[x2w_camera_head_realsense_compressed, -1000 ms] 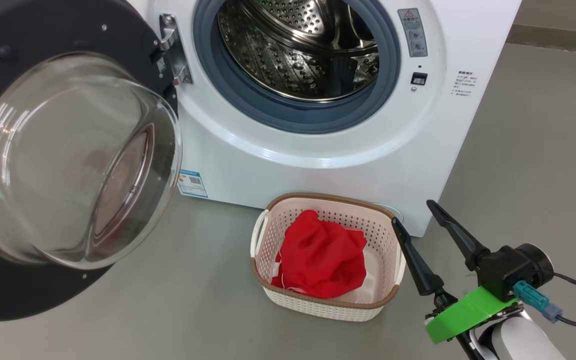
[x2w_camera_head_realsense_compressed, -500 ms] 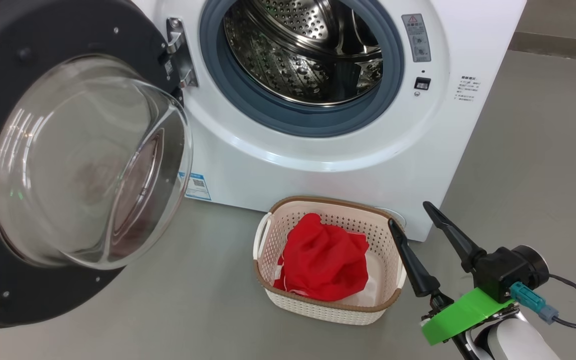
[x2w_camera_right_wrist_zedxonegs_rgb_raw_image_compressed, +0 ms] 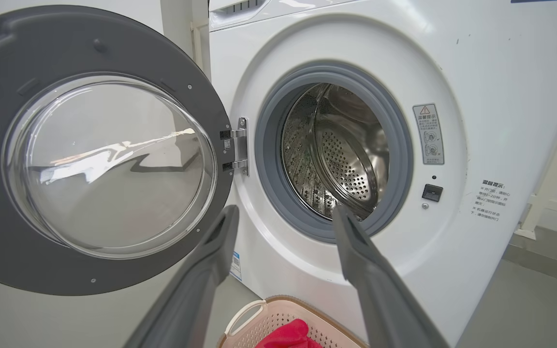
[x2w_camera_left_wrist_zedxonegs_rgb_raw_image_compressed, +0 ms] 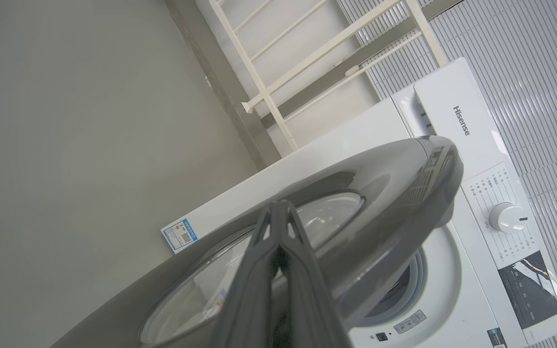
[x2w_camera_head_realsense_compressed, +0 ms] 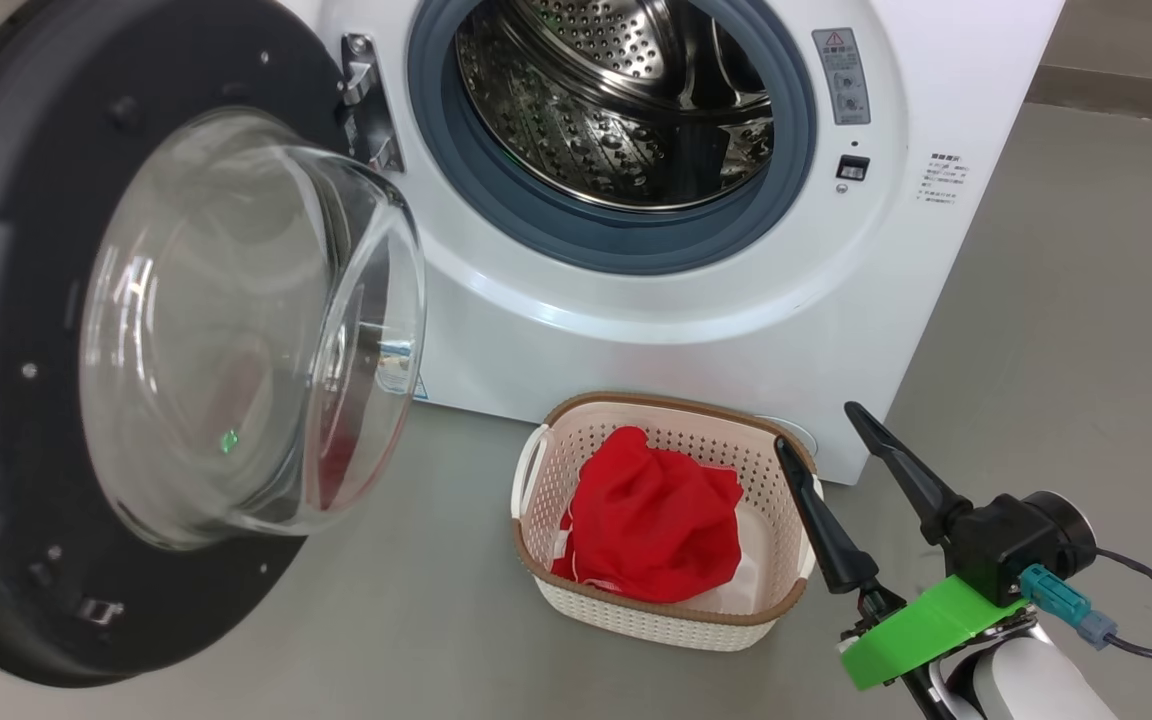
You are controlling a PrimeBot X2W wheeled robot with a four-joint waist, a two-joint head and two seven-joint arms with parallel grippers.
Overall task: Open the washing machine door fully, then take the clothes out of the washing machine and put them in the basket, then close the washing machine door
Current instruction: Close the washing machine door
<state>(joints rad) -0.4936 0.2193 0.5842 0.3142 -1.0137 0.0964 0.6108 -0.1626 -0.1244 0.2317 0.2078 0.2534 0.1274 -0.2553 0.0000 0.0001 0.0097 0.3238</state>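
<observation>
Head view: red clothes (x2w_camera_head_realsense_compressed: 656, 525) inside basket (x2w_camera_head_realsense_compressed: 626, 622)

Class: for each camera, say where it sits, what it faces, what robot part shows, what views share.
Head view: head-mounted, looking down at washing machine and basket; open right gripper shows.
Left wrist view: along shut left gripper, at washing machine door from outside.
Right wrist view: along open right gripper, facing the drum.
Shared by all: that door.

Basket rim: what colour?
Brown; the basket itself is cream-white. Shows best in the head view.
</observation>
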